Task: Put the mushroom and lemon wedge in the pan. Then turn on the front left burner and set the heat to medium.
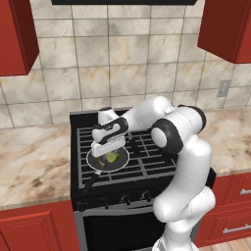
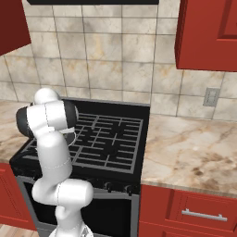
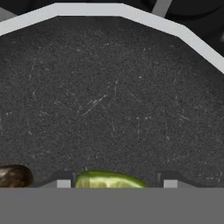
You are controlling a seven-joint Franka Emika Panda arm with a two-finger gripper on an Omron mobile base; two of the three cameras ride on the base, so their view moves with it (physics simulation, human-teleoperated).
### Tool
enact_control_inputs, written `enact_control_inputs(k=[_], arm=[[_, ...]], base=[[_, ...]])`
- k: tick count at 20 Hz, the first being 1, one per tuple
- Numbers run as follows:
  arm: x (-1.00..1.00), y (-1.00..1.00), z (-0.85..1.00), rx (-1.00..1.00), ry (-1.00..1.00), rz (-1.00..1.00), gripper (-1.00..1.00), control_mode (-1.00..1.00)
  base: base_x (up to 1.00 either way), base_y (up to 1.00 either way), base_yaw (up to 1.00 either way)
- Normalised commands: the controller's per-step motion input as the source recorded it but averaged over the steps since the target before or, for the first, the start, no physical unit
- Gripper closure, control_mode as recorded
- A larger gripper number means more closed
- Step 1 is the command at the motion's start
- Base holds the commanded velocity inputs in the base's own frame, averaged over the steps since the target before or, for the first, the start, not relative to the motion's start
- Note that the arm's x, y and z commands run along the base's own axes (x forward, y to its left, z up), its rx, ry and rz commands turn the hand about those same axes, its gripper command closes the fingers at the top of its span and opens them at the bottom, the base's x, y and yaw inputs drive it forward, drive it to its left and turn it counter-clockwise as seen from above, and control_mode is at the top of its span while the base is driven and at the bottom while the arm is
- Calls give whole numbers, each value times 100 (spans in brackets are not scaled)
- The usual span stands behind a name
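The black pan (image 1: pixel 121 161) with its pale rim sits on the stove's front left burner, its handle pointing toward the front edge. My gripper (image 1: pixel 109 148) hangs low over the pan, fingers spread and open. In the hand view the pan (image 3: pixel 113 87) floor lies close below. The yellow-green lemon wedge (image 3: pixel 109 180) rests on it between my fingertips (image 3: pixel 64 182), with a small gap to the right one. The brown mushroom (image 3: pixel 15 176) lies on the pan floor just to the left. From the left base view the lemon wedge (image 1: pixel 112 157) shows inside the pan under the hand.
The black stove (image 2: pixel 111 139) has grates over all burners and a row of knobs (image 1: pixel 125 198) along its front panel. Marble counters (image 1: pixel 34 162) flank it on both sides. Red cabinets hang above, and a wall outlet (image 2: pixel 211 96) sits at the right.
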Motion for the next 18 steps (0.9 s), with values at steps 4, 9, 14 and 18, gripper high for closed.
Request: enact_control_inputs(k=[4, 9, 14, 18], arm=[[0, 0, -3, 0, -2, 0, -100, -100], [3, 0, 0, 0, -2, 0, -100, -100], [6, 0, 0, 0, -2, 0, -100, -100], [-1, 0, 17, 0, -4, 0, -100, -100]], base=[[0, 0, 0], [0, 0, 0], [0, 0, 0], [0, 0, 0]])
